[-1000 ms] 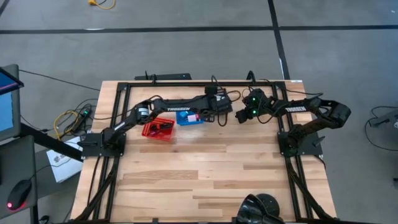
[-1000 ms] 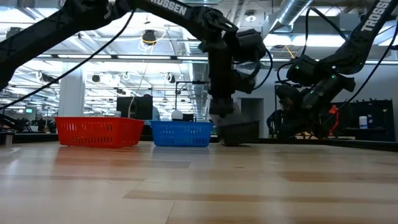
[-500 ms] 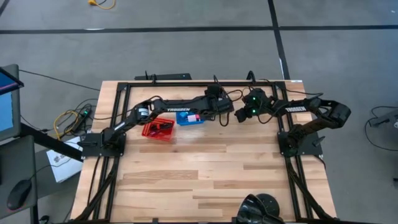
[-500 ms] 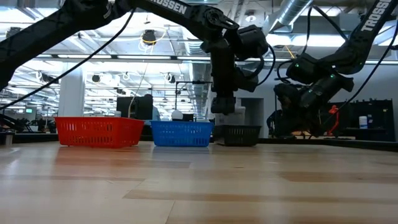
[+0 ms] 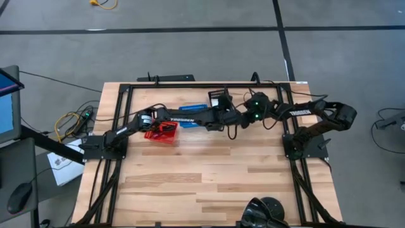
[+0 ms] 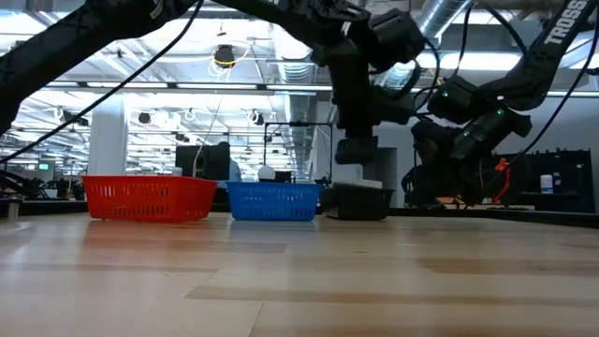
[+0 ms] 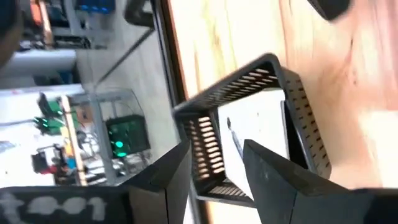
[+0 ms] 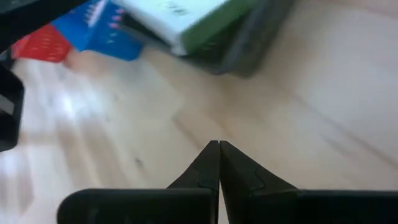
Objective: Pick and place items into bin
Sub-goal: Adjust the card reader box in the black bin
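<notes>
In the upper middle of the overhead picture, the red basket sat left of the blue basket on the bench. The left claw hung open and empty above the black basket, where a white card packet lay. Right of it, the right claw hovered closed, empty.

A red perforated basket and a blue perforated basket are set side by side on the wooden table; a dark perforated basket is seen just beyond them; cables are gathered off the table's edge.
</notes>
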Robot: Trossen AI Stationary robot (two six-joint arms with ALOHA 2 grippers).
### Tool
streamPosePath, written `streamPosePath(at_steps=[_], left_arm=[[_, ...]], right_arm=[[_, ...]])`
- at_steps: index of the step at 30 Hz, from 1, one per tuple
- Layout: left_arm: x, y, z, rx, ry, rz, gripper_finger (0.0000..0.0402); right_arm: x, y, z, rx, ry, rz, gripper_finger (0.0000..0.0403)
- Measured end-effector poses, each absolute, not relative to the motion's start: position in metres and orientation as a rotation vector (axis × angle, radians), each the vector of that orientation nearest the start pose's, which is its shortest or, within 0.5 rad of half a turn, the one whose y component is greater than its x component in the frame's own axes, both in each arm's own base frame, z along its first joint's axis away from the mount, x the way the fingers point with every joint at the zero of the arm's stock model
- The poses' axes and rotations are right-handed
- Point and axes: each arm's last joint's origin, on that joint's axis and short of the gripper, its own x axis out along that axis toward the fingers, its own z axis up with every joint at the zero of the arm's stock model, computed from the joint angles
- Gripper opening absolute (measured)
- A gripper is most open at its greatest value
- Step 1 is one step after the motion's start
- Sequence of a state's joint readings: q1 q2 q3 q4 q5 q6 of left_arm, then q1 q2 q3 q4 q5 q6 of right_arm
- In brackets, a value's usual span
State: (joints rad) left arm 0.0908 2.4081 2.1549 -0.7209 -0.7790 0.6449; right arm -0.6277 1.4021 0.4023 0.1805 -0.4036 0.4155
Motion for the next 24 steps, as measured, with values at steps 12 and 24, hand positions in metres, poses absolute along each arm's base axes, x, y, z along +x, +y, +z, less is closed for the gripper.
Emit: streamPosePath(at_steps=[12, 24], left_arm=[[0.516, 0.080, 0.257, 0.865, 1.087, 0.714, 0.0139], [0.517, 0.065, 0.254, 0.724, 1.038, 0.653, 0.0139]], right_arm=[[0.212, -0.107, 0.138, 0.714, 0.490, -0.228, 0.0000], [0.221, -0.117, 0.146, 0.638, 0.355, -0.232, 0.0000]])
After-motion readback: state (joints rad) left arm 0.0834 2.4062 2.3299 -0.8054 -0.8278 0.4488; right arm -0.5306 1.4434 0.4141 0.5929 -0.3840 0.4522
